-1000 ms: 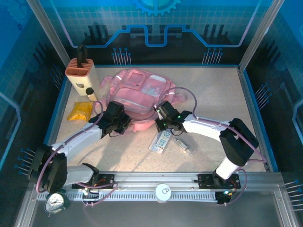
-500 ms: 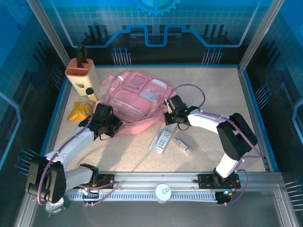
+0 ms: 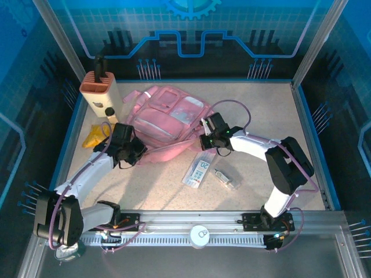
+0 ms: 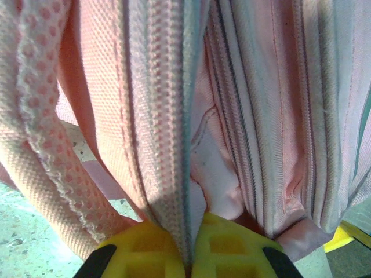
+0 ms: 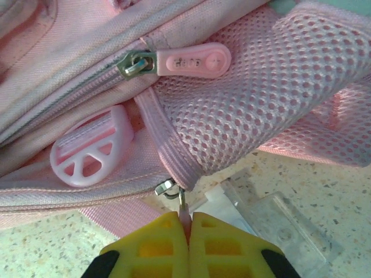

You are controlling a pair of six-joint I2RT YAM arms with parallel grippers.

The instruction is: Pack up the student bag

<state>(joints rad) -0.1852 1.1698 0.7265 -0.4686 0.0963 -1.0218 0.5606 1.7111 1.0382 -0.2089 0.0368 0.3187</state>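
The student bag (image 3: pixel 165 119), a soft pink backpack, lies flat at mid-table. My left gripper (image 3: pixel 133 152) is at its near left edge, and in the left wrist view it (image 4: pixel 188 255) is shut on a fold of the bag's zipper seam (image 4: pixel 168 116). At the near right corner my right gripper (image 3: pixel 204 139) has its yellow fingers (image 5: pixel 151 249) shut on a small pink zipper pull (image 5: pixel 185 216) hanging from a metal slider (image 5: pixel 168 188). A second pink zipper pull (image 5: pixel 194 59), a pink plastic buckle (image 5: pixel 93 145) and a mesh strap (image 5: pixel 261 87) lie just beyond.
A tan knife block (image 3: pixel 99 91) stands at the back left with a small bottle (image 3: pixel 110 114) beside it. A yellow packet (image 3: pixel 93 138) lies left of the bag. A white card (image 3: pixel 199 172) and a clear plastic piece (image 3: pixel 226 178) lie in front of the bag.
My left gripper has drawn left with the bag's edge. My right gripper has moved up and right along the bag's corner, still pinching the pull.
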